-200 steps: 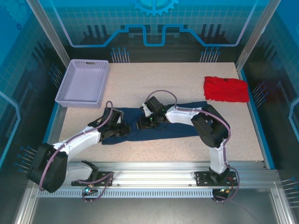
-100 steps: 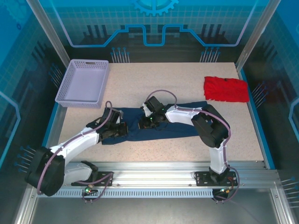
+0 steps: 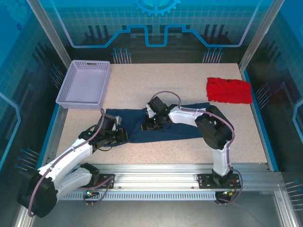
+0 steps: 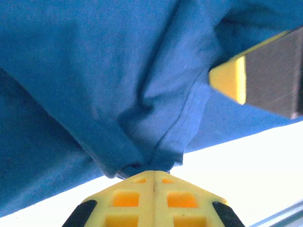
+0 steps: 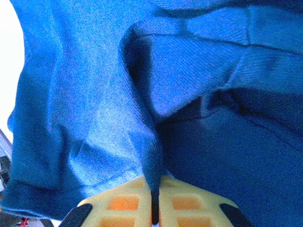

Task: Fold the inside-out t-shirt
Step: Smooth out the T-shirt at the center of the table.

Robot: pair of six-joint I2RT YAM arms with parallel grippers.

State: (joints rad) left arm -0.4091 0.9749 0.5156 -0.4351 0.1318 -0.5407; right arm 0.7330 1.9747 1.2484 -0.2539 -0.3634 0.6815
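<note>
The inside-out t-shirt [image 3: 182, 126], dark navy, lies as a long crumpled band across the table's middle. My left gripper [image 3: 121, 135] is at its near-left end, shut on a bunched seam of the cloth. In the left wrist view the yellow fingers meet at the left gripper [image 4: 154, 172], with the t-shirt [image 4: 94, 71] drawn up into a pinch. My right gripper [image 3: 151, 124] sits on the shirt's middle. In the right wrist view the right gripper [image 5: 155, 183] is shut on a thin fold of the t-shirt [image 5: 75, 94].
A folded bright red garment [image 3: 229, 90] lies at the far right of the table [image 3: 156, 80]. A lavender mesh basket [image 3: 61, 88] stands at the far left. A metal rail [image 3: 156, 169] runs along the near edge. My right gripper's yellow and grey finger [image 4: 258, 75] juts in beside the cloth.
Both grippers have shut on the cloth. My left arm has drawn back toward the near left, and the shirt's left end has stayed about where it was. The right arm has barely moved.
</note>
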